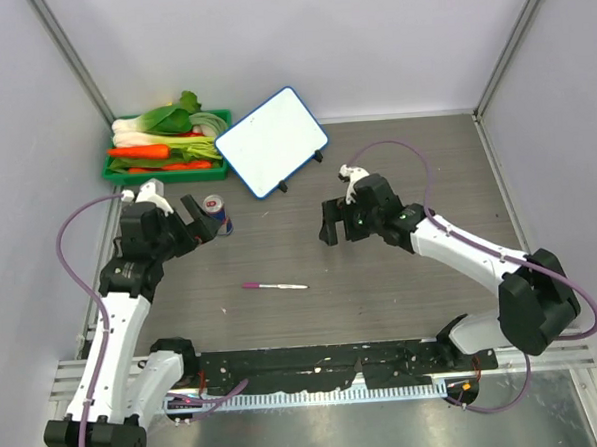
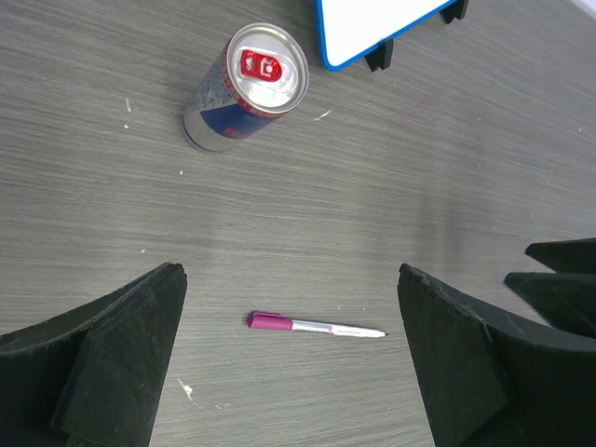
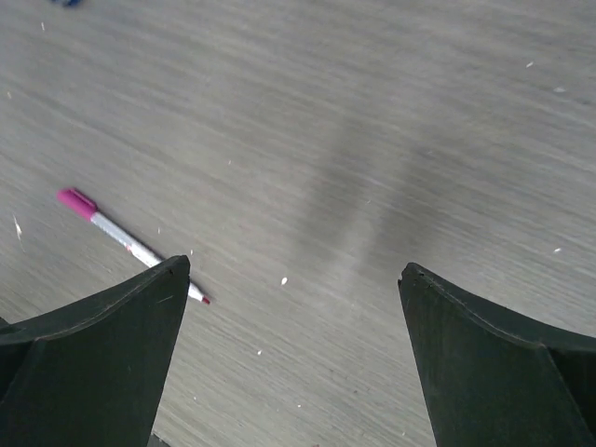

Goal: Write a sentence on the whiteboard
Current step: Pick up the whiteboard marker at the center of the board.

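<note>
The whiteboard (image 1: 272, 142) leans on small black feet at the back centre, and its corner shows in the left wrist view (image 2: 372, 23). Its face is plain white; the sentence is not in view. A white marker pen (image 1: 275, 286) with a pink cap on its left end lies flat on the table between the arms, its tip bare. My left gripper (image 1: 200, 221) hovers open above the table, and the pen (image 2: 315, 326) lies below its gap (image 2: 289, 272). My right gripper (image 1: 339, 233) is open and empty (image 3: 296, 265), with the pen (image 3: 130, 244) off to its left.
A drink can (image 1: 215, 214) stands upright just beside the left gripper, also seen from above in the left wrist view (image 2: 247, 88). A green tray (image 1: 116, 175) of vegetables sits at the back left. Grey walls close in on both sides, and a black rail (image 1: 316, 368) runs along the near edge.
</note>
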